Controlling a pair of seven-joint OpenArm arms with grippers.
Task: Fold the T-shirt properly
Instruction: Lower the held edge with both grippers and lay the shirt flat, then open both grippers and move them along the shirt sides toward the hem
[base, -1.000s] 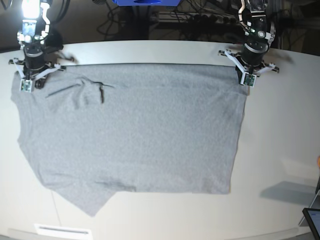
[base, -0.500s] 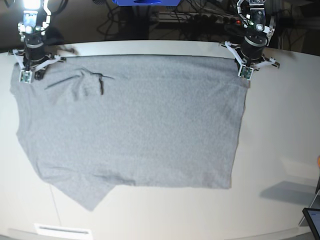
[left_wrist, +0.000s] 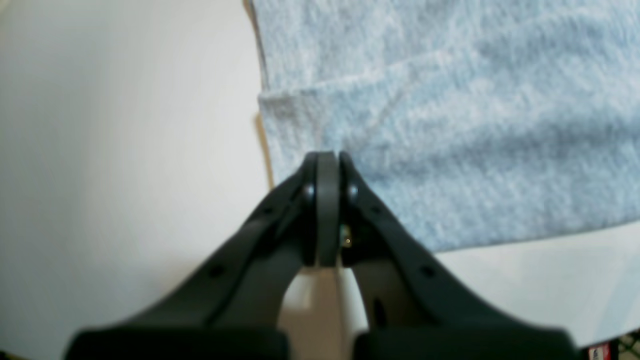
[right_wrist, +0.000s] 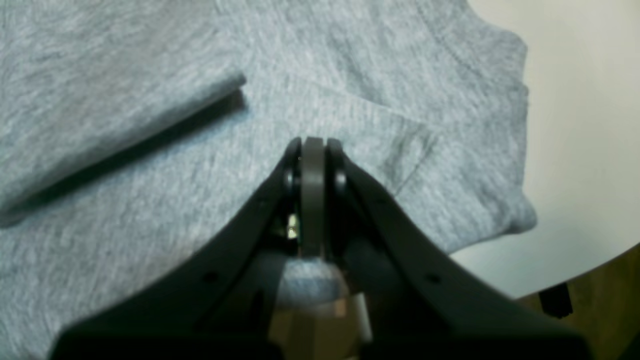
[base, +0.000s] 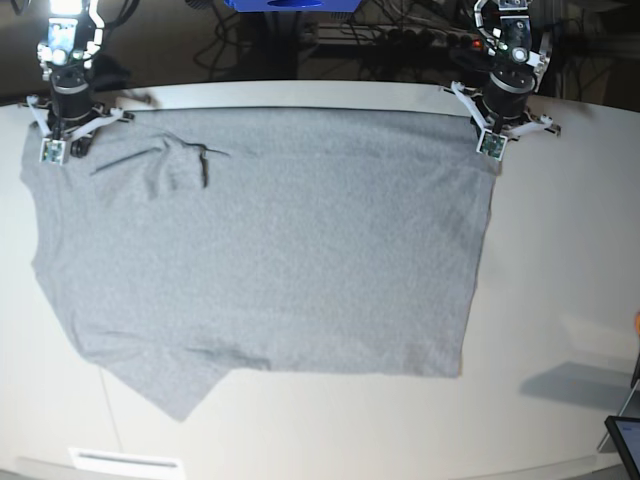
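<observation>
The heather-grey T-shirt (base: 270, 250) lies spread flat on the white table (base: 560, 260), plain side up, with a small crease and fold near its far left corner (base: 175, 165). My left gripper (base: 494, 152) is at the shirt's far right corner, shut on the hem of the T-shirt (left_wrist: 450, 125). In the left wrist view the left gripper (left_wrist: 327, 157) has its jaws pressed together at the cloth's edge. My right gripper (base: 57, 150) is at the far left corner. In the right wrist view the right gripper (right_wrist: 313, 142) is shut on the T-shirt (right_wrist: 125, 175), with cloth bunched under the jaws.
The table's far edge (base: 300, 95) runs just behind both grippers, with cables beyond it. A dark tablet corner (base: 625, 440) shows at the near right. A white label (base: 125, 460) sits at the near left edge. The table's rim (right_wrist: 575, 250) shows beside the right gripper.
Both grippers have moved toward the table's far edge, pulling the shirt's far edge back with them. Over the last half second almost nothing moved.
</observation>
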